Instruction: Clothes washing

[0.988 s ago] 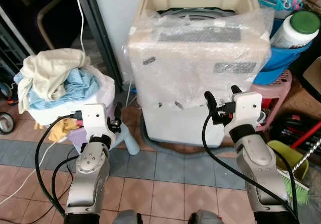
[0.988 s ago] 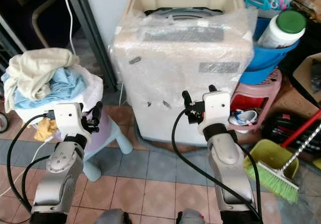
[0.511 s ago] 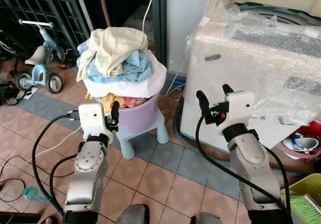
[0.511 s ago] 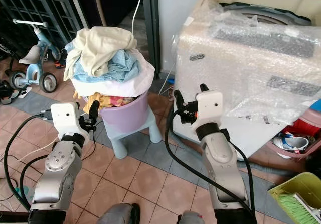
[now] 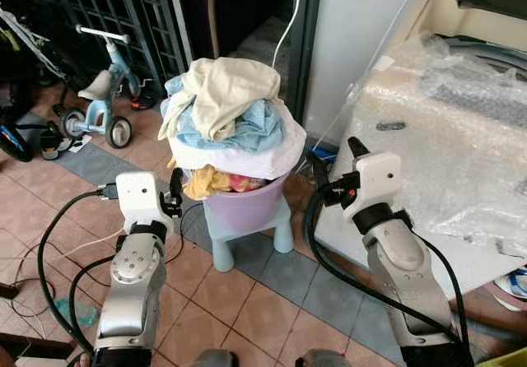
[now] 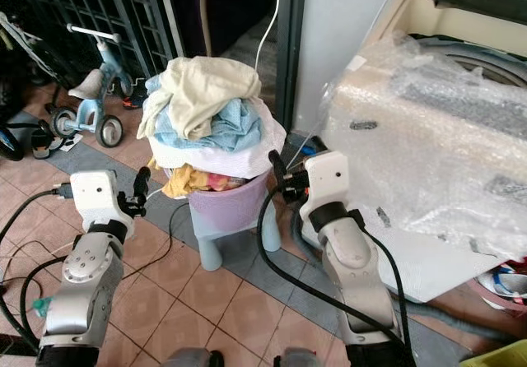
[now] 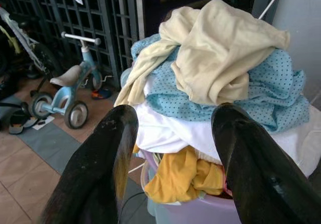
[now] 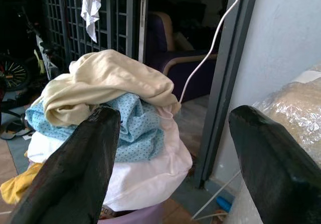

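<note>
Laundry pile point(image 5: 226, 112) in bucket point(image 5: 245, 206), both end effectors spread, empty

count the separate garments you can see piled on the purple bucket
4 at least: a cream garment on top, a blue dotted one under it, a white one below that, and a yellow one hanging at the purple bucket rim. More may be hidden inside.
</note>
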Robot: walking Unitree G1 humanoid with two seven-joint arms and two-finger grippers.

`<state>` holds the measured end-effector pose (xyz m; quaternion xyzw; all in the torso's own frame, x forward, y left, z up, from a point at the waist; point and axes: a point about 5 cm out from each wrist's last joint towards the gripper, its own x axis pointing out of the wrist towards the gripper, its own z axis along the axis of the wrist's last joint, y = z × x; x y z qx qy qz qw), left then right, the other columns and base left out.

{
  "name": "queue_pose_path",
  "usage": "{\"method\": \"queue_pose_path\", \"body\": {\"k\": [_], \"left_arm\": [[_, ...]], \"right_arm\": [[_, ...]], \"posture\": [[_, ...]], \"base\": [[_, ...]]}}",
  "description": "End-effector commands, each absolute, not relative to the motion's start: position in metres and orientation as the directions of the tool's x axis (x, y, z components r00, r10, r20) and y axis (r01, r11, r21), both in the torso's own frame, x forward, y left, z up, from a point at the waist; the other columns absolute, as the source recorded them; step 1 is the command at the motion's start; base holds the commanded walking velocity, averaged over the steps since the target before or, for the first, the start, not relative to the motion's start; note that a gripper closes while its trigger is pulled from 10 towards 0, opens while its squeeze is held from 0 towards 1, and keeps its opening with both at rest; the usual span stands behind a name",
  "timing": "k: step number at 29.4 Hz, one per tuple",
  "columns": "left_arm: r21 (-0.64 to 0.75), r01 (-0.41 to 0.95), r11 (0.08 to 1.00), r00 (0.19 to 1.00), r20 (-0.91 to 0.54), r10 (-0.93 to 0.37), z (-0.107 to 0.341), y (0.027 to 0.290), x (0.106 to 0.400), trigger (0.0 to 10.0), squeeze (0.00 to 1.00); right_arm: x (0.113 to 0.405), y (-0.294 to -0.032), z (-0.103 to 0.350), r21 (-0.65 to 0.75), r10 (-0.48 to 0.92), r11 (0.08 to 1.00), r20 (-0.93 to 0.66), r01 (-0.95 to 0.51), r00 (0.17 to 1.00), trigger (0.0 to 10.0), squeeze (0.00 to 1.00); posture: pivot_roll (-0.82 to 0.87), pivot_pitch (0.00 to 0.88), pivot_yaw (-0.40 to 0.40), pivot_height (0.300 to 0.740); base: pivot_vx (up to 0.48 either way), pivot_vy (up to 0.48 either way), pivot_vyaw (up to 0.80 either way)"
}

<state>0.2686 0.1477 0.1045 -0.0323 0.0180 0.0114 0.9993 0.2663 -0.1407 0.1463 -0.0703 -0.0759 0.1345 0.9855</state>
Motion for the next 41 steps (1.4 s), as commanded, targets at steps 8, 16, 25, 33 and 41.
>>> {"method": "queue_pose_path", "body": {"k": [8, 16, 25, 33, 41], "left_arm": [[-0.049, -0.04, 0.998, 0.999, -0.029, 0.038, 0.107, 0.152, 0.269, 10.0, 0.0], [-0.043, -0.044, 0.998, 0.998, -0.042, 0.043, 0.103, 0.152, 0.266, 10.0, 0.0], [-0.03, -0.045, 0.999, 0.997, -0.067, 0.043, 0.098, 0.154, 0.263, 10.0, 0.0], [-0.024, -0.033, 0.999, 0.997, -0.066, 0.032, 0.1, 0.152, 0.262, 10.0, 0.0], [-0.017, -0.041, 0.999, 0.997, -0.069, 0.04, 0.1, 0.155, 0.26, 10.0, 0.0]], "right_arm": [[0.272, -0.133, 0.152, -0.189, 0.32, 0.938, 0.153, -0.291, 0.935, 10.0, 0.0], [0.273, -0.131, 0.15, -0.177, 0.329, 0.936, 0.144, -0.303, 0.933, 10.0, 0.0], [0.285, -0.126, 0.135, -0.23, 0.283, 0.937, 0.053, -0.264, 0.958, 10.0, 0.0], [0.3, -0.116, 0.084, -0.232, 0.265, 0.916, -0.26, -0.326, 0.929, 1.6, 0.0], [0.314, -0.119, 0.087, -0.244, 0.215, 0.929, -0.254, -0.277, 0.943, 0.0, 0.0]], "posture": [[-0.04, 0.087, 0.039, 0.74], [-0.03, 0.087, 0.037, 0.74], [-0.02, 0.083, 0.04, 0.74], [0.01, 0.07, 0.035, 0.74], [0.03, 0.066, 0.025, 0.74]], "base": [[0.383, 0.0, 0.63], [0.342, 0.0, 0.6], [0.0, 0.0, 0.0], [0.0, 0.0, 0.0], [0.0, 0.0, 0.0]]}}
